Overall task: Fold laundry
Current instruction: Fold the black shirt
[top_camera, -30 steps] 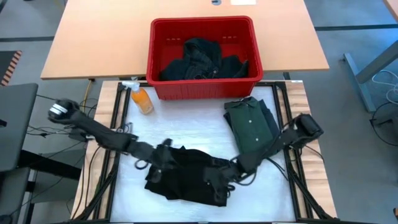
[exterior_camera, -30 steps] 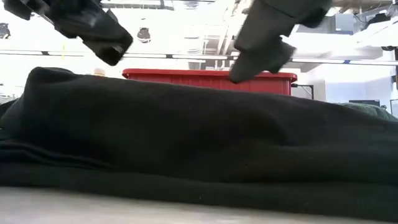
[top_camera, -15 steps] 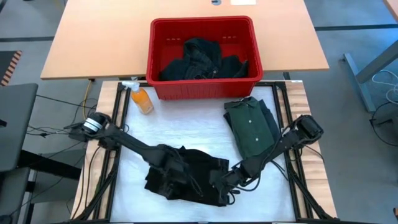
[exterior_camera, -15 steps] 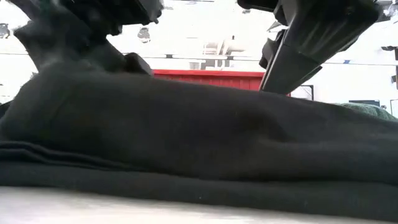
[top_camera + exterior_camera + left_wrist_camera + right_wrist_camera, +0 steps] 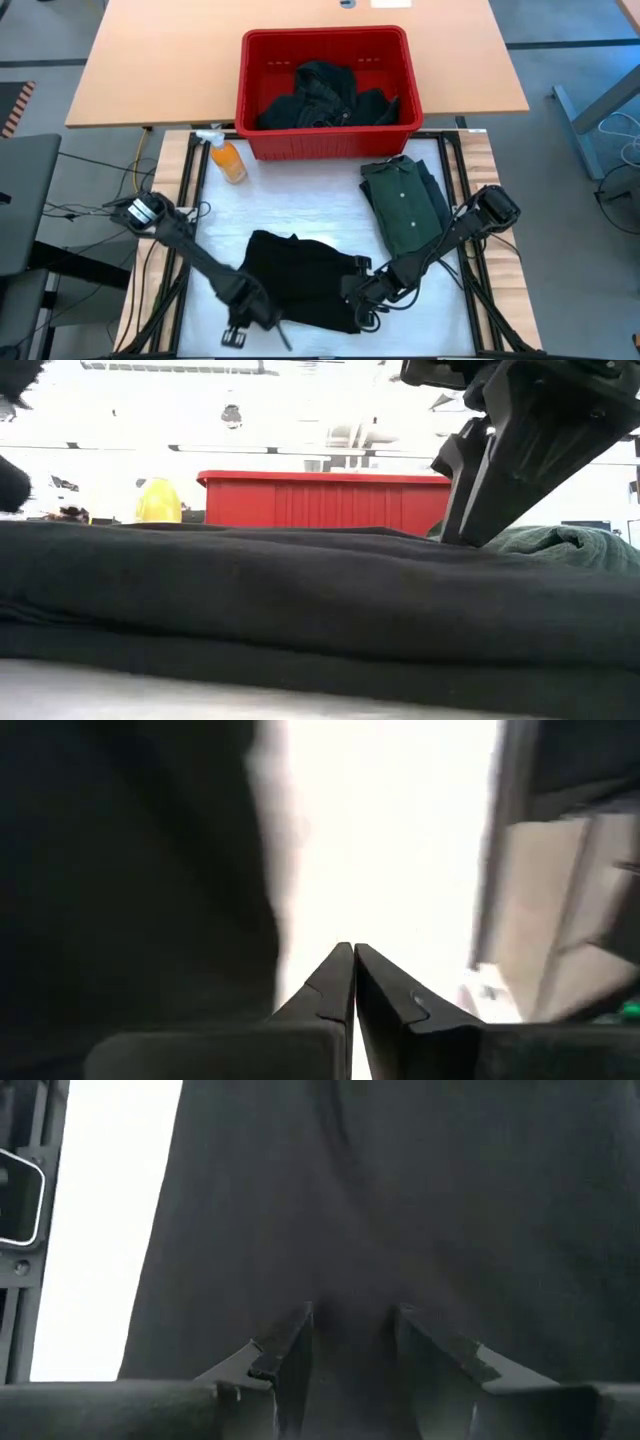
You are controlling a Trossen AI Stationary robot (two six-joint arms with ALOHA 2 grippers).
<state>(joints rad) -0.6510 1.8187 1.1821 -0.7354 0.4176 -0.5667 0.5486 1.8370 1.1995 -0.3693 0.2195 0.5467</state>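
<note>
A black garment [image 5: 305,280] lies spread flat on the white mat, near the table's front; in the low view it is a wide dark band [image 5: 300,600]. My right gripper [image 5: 352,1320] is down on the garment's near right part [image 5: 352,295], fingers partly apart with cloth between them. At the garment's near left corner my left gripper [image 5: 255,318] is shut [image 5: 352,955] with nothing between its fingers; black cloth lies just beside it. I cannot tell whether it touches the cloth. A folded green collared shirt [image 5: 403,205] lies at the right. My right gripper has a raised ridge of the black garment [image 5: 350,1280] between its two fingers [image 5: 300,1330], near the garment's near right edge. The fingers slant down from the table's right. How many layers they hold I cannot tell. The rest of the garment lies flat on the mat.
A red basket [image 5: 250,100] holding more dark clothes stands at the far side of the mat. An orange spray bottle [image 5: 228,160] lies to its left. Bare white mat [image 5: 290,205] shows between the basket and the black garment.
My left gripper has swept from the garment's far left part across it toward the table's near edge and tipped steeply downward. The hump on the garment's left side has flattened. My right gripper has sunk a little onto the cloth.
</note>
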